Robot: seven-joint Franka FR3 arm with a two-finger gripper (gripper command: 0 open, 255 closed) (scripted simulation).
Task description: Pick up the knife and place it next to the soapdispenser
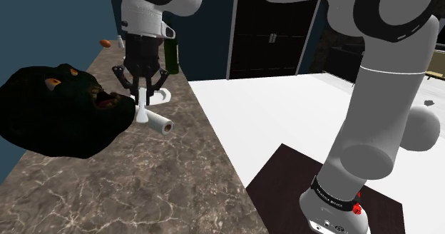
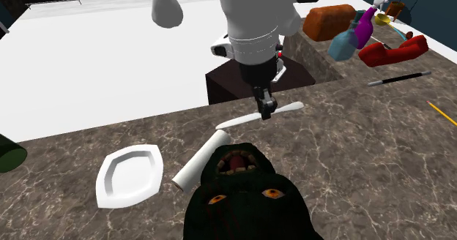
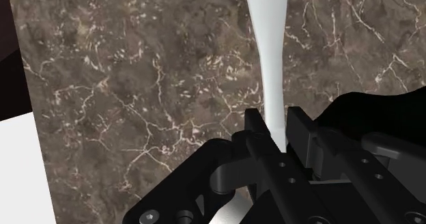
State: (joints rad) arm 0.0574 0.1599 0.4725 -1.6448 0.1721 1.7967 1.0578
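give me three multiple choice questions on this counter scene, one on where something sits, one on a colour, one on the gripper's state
1. In the second exterior view, where is the white plate relative to the white roll?
A. to its left, on the marbled counter
B. stacked on top of it
C. down on the white floor

2. What colour is the knife?
A. red
B. white
C. green

3. What state is the gripper in?
A. open above the plate
B. shut on nothing
C. shut on the knife

Answers:
1 A: the plate lies flat on the counter, to the left of the roll in that view.
2 B: the knife is drawn plain white from end to end.
3 C: in the wrist view, the two black fingers clasp the knife between them.
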